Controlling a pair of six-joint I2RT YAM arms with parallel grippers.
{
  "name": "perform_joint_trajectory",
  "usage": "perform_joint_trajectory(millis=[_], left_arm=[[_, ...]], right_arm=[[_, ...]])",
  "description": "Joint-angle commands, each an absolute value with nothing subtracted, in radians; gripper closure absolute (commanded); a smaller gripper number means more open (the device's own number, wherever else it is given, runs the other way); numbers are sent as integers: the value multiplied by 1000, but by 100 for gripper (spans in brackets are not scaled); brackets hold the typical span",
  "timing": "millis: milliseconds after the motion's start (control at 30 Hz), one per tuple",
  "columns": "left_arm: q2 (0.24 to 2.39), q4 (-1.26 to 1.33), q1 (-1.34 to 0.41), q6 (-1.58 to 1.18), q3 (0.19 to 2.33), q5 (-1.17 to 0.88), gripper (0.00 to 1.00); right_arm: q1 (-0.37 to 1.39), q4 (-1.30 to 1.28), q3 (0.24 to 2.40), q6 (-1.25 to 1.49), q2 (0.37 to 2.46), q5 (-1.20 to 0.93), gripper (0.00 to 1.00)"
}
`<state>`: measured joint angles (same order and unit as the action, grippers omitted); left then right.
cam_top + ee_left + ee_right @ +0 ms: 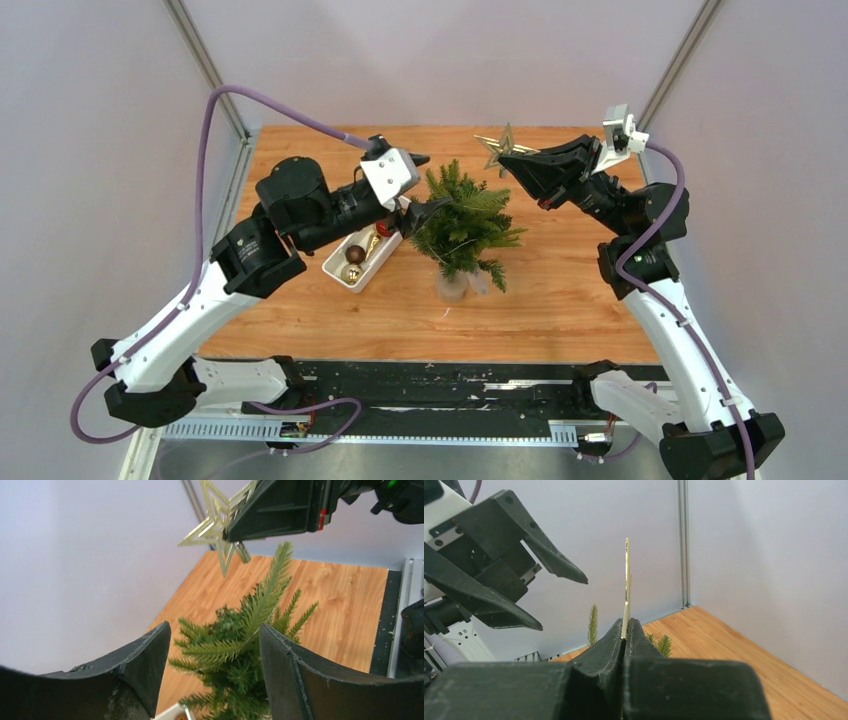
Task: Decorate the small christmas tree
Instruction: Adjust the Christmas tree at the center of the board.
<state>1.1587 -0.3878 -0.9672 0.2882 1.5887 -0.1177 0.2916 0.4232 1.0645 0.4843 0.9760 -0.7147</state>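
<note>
Topping step, seemingly: right fingers [535, 165] pinch a gold wire star [494, 148] above the small green christmas tree [465, 225]; left fingers [150, 655] stand wide beside it. Next, the star probably needs seating on the tip.

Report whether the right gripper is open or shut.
Shut: the right gripper pinches the gold star edge-on between its jaws, which meet around the thin metal.

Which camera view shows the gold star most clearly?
The left wrist view. There the gold star shows its open, pointed face, pinched by the right gripper above the small christmas tree. The top external view shows it small and partly hidden behind that gripper. The right wrist view shows only its thin edge.
</note>
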Motion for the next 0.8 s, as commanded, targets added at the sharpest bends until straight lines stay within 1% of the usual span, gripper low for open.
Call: perform_joint_trajectory(millis=[0, 33, 133, 267, 367, 433, 533, 633, 767], left_arm=[[1140, -350, -971, 158, 1514, -22, 28], [1130, -350, -972, 157, 1503, -8, 30], [1110, -338, -972, 122, 1444, 21, 31], [1105, -284, -974, 81, 1384, 38, 26], [1112, -245, -976, 58, 1369, 38, 25], [1109, -263, -981, 56, 1366, 42, 25], [1087, -294, -980, 57, 1348, 36, 19], [1081, -284, -981, 31, 1332, 14, 17], [1064, -282, -980, 22, 1293, 17, 12]], right_arm=[[296, 414, 1074, 468, 953, -701, 100], [296, 407, 1073, 465, 947, -698, 100], [295, 392, 1062, 457, 935, -688, 100], [296, 387, 1071, 463, 945, -696, 100], [296, 380, 1081, 460, 953, -702, 100], [295, 375, 1080, 455, 953, -700, 100], [295, 375, 1077, 454, 955, -705, 100], [295, 393, 1071, 467, 966, -708, 100], [295, 408, 1079, 489, 985, -738, 100]])
